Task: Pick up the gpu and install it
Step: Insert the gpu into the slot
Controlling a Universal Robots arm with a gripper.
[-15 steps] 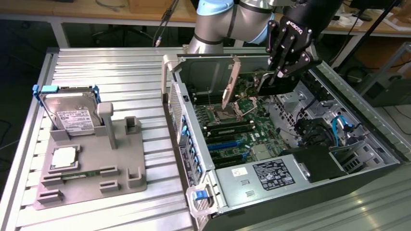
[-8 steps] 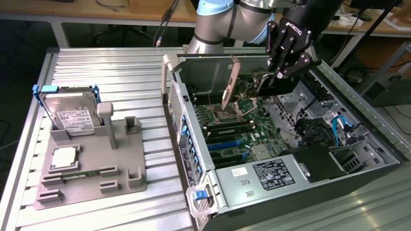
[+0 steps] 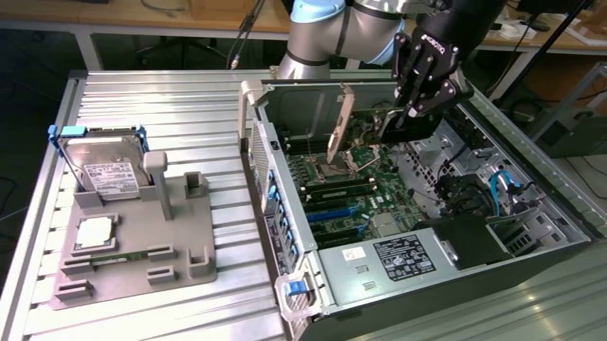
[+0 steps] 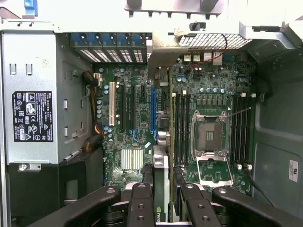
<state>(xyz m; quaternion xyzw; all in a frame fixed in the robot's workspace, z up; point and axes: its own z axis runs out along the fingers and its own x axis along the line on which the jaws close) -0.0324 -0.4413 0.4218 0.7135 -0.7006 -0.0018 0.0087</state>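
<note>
Jaws clamp the gpu [image 3: 337,128], a thin brownish card with silver bracket, edge-on above the motherboard [image 3: 356,192].

gpu [image 3: 337,128] in tool [image 3: 402,122], over mobo [image 3: 365,195] inside PC case [image 3: 284,234]

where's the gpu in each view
Exterior view: the gpu stands on edge inside the open case, held by the gripper, above the motherboard.
Wrist view: the gpu runs edge-on between the fingers, bracket at the far end.
Shared landmark: the CPU socket.
</note>
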